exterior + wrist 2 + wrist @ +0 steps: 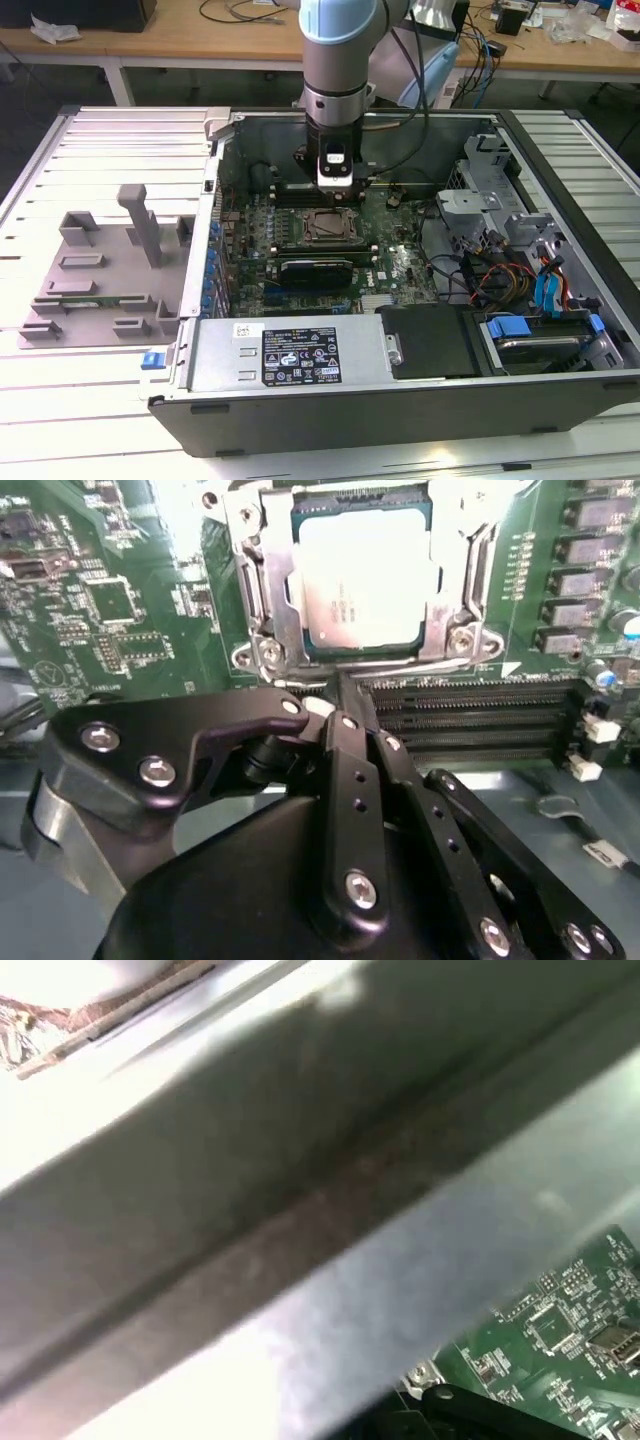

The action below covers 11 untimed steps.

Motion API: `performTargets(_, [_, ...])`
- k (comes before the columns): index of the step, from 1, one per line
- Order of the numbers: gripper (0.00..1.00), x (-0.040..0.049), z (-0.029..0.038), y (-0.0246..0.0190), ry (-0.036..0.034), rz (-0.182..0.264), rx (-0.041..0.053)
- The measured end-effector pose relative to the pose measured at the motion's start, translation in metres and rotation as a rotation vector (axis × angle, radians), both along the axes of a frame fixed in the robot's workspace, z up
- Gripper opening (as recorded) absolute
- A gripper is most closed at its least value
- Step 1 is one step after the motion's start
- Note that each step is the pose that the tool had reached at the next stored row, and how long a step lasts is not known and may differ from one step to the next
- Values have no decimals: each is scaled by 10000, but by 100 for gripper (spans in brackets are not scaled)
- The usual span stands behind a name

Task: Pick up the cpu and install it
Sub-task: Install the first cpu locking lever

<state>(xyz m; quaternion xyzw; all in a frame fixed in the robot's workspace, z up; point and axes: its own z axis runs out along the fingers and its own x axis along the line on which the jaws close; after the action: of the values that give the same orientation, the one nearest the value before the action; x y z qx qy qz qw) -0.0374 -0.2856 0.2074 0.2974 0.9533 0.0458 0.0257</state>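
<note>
The cpu (365, 580), a silvery square chip with a pale edge, lies flat inside the metal-framed socket (262, 600) on the green motherboard (110, 610). In the exterior view the socket (328, 228) sits mid-board inside the open computer case (560, 400). My gripper (335, 186) hangs just behind the socket, over the black memory slots (480, 715). In the second wrist view the black fingers (350, 770) lie close together, shut with nothing between them, their tips beside the socket's edge and apart from the cpu.
A grey fixture tray (100, 270) lies on the slatted table at the exterior view's left. The power supply (290, 350) fills the case's near side. Drive bays and coloured cables (520, 280) crowd the exterior view's right. A grey case wall (300, 1210) is close in the first wrist view.
</note>
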Motion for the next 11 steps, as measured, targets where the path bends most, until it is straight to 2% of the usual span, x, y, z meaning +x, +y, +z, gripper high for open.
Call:
performTargets(2, [11,-1,68,-1,0,-1,-2])
performTargets(3, [11,0,129,-1,1,0,-12])
performTargets(4, [11,0,162,-8,-1,-1,-171])
performTargets(5, [11,-1,164,-25,1,-1,-433])
performTargets(6, [11,-1,164,-48,1,-1,-905])
performTargets(7, [11,0,163,-78,1,0,-1322])
performTargets(8, [11,0,164,-97,2,1,-1454])
performTargets(9, [11,-1,164,-115,2,0,-1537])
performTargets(10, [11,-1,163,-151,2,-1,-1608])
performTargets(11, [11,-1,163,-199,1,0,-1619])
